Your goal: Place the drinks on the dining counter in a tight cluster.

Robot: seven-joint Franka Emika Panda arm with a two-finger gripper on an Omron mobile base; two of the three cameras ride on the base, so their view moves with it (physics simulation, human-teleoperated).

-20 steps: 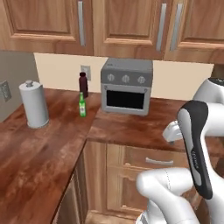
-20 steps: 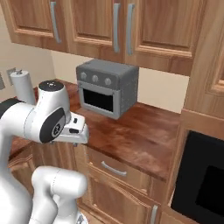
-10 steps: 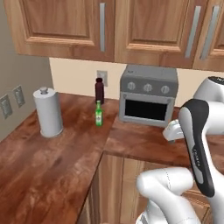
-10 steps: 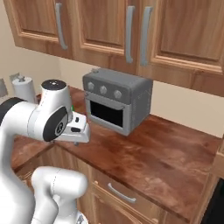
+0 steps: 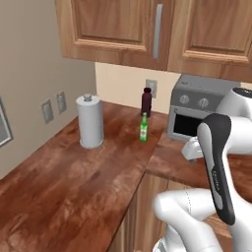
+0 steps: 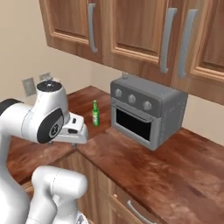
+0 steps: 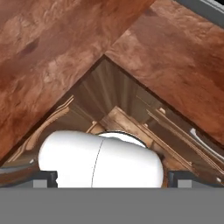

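Plainly, the trouble ahead lies in where the two drinks stand: the slim green glass bottle (image 5: 143, 128) and the taller dark maroon bottle (image 5: 146, 102) are upright near the back of the glossy reddish-brown wood worktop (image 5: 74, 177), close to the corner where it meets the run under the boxy grey toaster oven (image 5: 197, 114). The maroon one stands just behind the green one, near the beige wall, and both are well apart from the white robot arm (image 5: 216, 177), which is folded close over its base. By my reading a long reach into that corner could brush the toaster oven's side or tip the green bottle while going for the one behind it. The tall grey paper-towel roll on its stand (image 5: 90, 121) is off to the left, near enough to be clipped by a sweeping elbow.

Both bottles have their long axis vertical, necks pointing straight up, neither tilted; being narrow and tall, they would likely topple from a sideways nudge.

From the hand view the dark finger tips sit far out at the two bottom corners, so the jaws stand wide with nothing between them, looking down at the cabinet corner
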